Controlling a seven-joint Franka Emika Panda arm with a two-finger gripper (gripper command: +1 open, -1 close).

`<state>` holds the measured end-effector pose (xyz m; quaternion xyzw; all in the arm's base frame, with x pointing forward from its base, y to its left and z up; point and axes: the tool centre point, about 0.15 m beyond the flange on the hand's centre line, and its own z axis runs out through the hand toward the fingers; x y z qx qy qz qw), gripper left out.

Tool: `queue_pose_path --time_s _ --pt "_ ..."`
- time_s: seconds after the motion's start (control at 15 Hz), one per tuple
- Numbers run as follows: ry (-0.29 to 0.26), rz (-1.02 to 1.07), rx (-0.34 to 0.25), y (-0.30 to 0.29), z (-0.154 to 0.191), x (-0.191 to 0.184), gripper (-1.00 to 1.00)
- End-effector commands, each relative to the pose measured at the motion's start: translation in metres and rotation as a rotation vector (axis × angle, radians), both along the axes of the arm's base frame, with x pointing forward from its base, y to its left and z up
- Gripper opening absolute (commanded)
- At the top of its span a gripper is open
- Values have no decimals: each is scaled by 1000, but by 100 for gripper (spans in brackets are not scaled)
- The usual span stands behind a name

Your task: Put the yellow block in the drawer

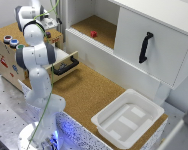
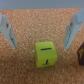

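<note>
— While the gripper (image 2: 41, 31) hangs over cork, what does it hold?
— Nothing; its jaws are spread wide. The yellow block (image 2: 46, 54) lies between them, untouched. The drawer (image 1: 64, 64) stands pulled out at the exterior view's left.

The exterior view looks down from high up and well back, over the arm (image 1: 36, 65), the cork floor (image 1: 89, 92) and the drawer (image 1: 65, 64). The wrist view looks close down onto cork (its fingers (image 2: 9, 30) framing the picture), and cork is all both views plainly share.

text: none legible | labels: none | numbers: none | signs: none
</note>
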<state>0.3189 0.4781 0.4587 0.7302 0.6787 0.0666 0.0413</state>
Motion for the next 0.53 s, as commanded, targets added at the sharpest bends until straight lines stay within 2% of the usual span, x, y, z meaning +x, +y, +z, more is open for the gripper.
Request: queue_pose_path --time_s 0.0,0.27,0.47 --pt "45 31 -201 33 -1 22 100" --pt "150 115 -177 16 1 30 100" --pt "174 166 -166 1 -4 29 100"
